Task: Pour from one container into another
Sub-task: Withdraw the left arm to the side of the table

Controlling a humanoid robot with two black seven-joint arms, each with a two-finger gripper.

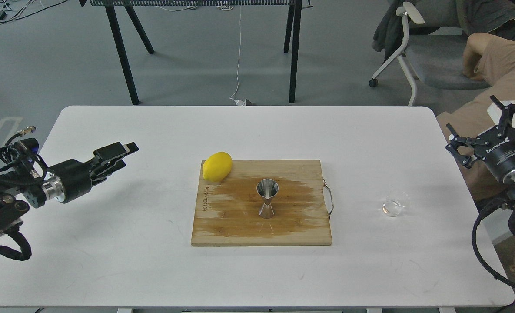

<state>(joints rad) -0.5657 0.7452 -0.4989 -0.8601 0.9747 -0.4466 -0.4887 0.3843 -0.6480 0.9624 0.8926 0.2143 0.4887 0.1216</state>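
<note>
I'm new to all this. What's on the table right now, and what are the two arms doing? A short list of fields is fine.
table: white
cutting board: wooden, mid-table
jigger: upright on the board
lemon: on the board's far left corner
glass cup: on the table right of the board, upright
left gripper: above the table's left side, holds nothing
right gripper: open, at the table's right edge, holds nothing

Yellow lemon (217, 166), shiny silver jigger (267, 198), clear glass cup (395, 204), streaky brown wooden board (292, 226), white table (153, 130).
</note>
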